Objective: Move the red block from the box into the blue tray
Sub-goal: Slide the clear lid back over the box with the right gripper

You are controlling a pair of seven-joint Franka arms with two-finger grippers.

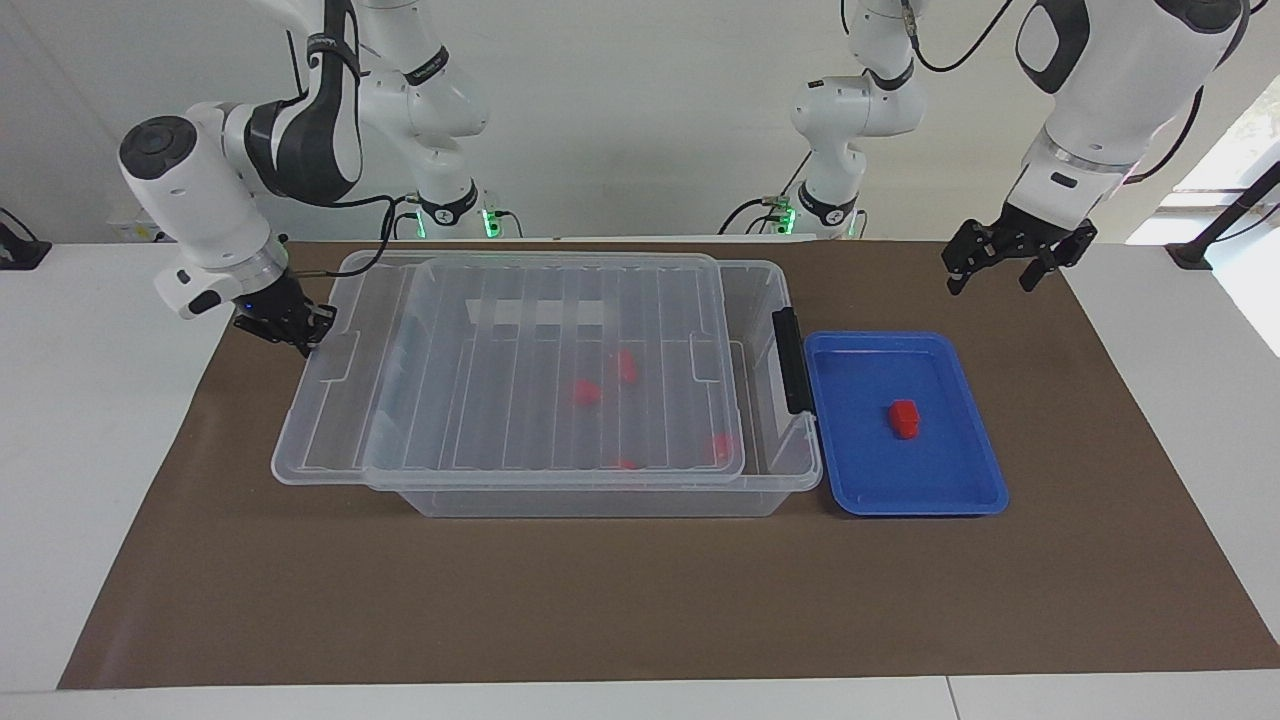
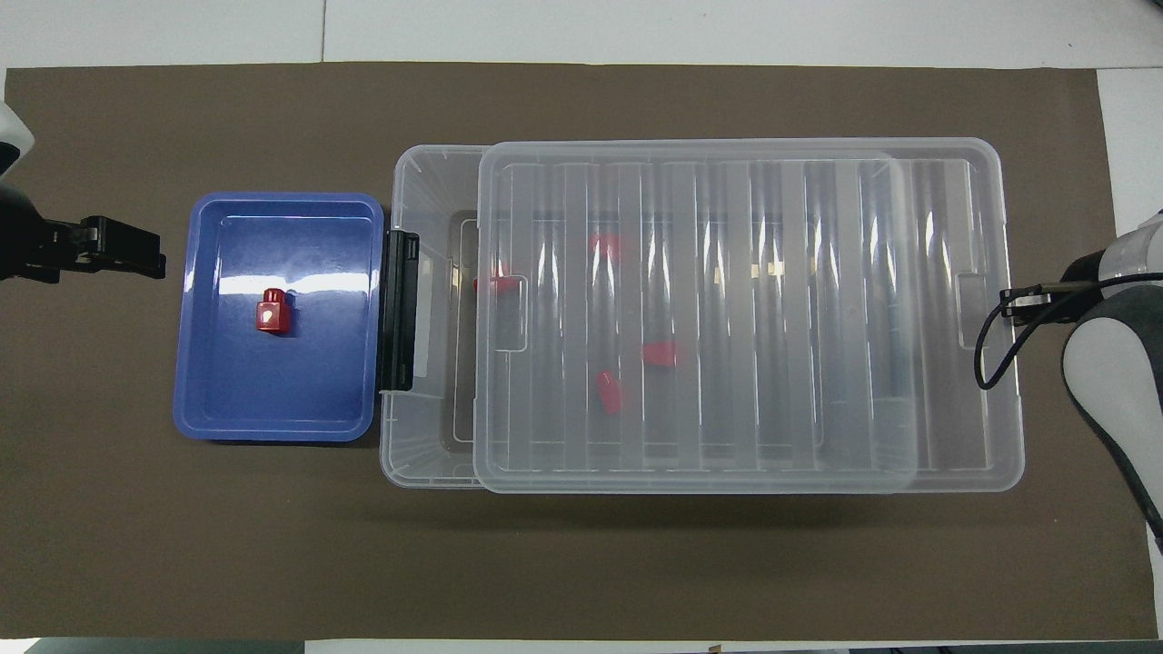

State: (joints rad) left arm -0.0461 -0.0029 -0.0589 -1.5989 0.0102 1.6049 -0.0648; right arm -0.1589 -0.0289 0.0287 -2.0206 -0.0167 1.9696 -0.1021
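A small red block (image 1: 904, 418) lies in the blue tray (image 1: 870, 495), apart from both grippers; it also shows in the overhead view (image 2: 272, 311) in the tray (image 2: 273, 422). The clear box (image 1: 775, 490) stands beside the tray. Its ribbed lid (image 1: 520, 400) lies slid across most of it, with a strip open at the black latch handle (image 1: 793, 360). My right gripper (image 1: 298, 335) is shut on the lid's rim at the right arm's end. My left gripper (image 1: 1005, 268) is open and empty, in the air beside the tray.
Several other red pieces (image 1: 587, 392) lie inside the box under the lid; one (image 2: 495, 283) sits at the lid's edge. A brown mat (image 1: 600, 600) covers the table under everything.
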